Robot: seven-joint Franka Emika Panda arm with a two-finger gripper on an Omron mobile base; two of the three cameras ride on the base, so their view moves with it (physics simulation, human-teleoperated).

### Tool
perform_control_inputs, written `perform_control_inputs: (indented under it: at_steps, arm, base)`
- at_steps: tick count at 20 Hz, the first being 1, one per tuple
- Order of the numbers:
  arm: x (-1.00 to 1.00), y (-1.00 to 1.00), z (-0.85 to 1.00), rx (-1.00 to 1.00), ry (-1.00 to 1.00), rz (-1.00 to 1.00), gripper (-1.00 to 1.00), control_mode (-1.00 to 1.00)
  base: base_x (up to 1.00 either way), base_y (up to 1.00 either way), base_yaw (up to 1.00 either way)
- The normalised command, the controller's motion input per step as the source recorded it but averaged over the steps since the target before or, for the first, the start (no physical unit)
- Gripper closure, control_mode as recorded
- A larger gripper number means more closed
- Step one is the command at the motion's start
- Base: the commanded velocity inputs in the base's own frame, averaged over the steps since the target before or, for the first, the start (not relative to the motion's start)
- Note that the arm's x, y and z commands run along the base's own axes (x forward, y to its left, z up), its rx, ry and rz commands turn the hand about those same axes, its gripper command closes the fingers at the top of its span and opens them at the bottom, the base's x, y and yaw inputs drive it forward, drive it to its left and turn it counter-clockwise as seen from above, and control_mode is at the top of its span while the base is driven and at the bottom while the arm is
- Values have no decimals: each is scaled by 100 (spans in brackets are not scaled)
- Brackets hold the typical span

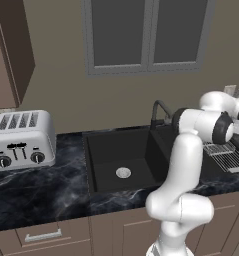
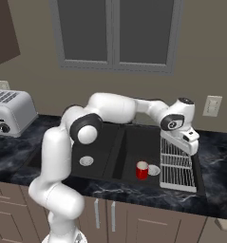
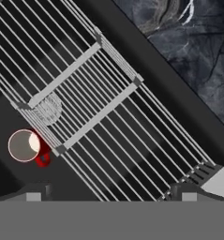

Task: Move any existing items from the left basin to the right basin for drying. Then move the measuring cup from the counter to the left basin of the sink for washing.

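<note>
One red mug (image 2: 142, 170) sits in the right basin (image 2: 134, 142); gripper (image 3: 111, 196), fingers spread, risks snagging the wire rack (image 2: 175, 163) while descending.

A small red mug with a white inside (image 2: 142, 170) stands upright on the floor of the right matte black basin (image 2: 134, 142), beside its round silver drain (image 2: 154, 170). The left matte black basin (image 1: 116, 155) shows its own silver drain (image 1: 123, 173). Glossy black marble counter (image 1: 36, 192) surrounds the sink.
</note>
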Motion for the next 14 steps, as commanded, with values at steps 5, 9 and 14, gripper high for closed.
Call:
perform_control_inputs:
  at_steps: [5, 9, 14]
  arm:
    - [-20, -37, 0, -5, -1, -6, -100, -100]
    - [-29, -28, -1, -13, -11, 0, -100, -100]
    - [-31, -26, 0, -14, -13, 0, -100, -100]
  base:
    - [0, 0, 0]
    - [0, 0, 0]
    - [0, 0, 0]
